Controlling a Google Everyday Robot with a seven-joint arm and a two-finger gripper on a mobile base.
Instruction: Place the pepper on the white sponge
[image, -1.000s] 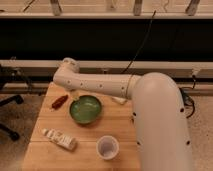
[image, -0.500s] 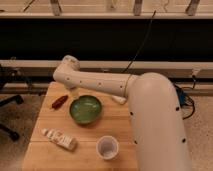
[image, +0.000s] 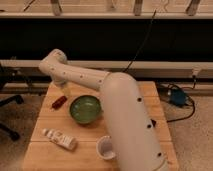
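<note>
The pepper (image: 59, 102) is a small dark-red chili lying on the wooden table (image: 45, 155), just left of the green bowl (image: 85, 109). My white arm reaches across from the lower right and bends at the far left. The gripper (image: 65, 90) hangs below that bend, just above and slightly right of the pepper and apart from it. The white sponge does not show in this view; it may be behind the arm.
A long white bottle-like item with orange-brown marks (image: 59, 139) lies at the front left. A translucent white cup (image: 106, 147) stands at the front, against my arm. Cables and a blue box (image: 177, 96) lie on the floor to the right.
The arm's bend has swung left, bringing the gripper over the table's left part near the pepper. Pepper, bowl, bottle and cup have not moved.
</note>
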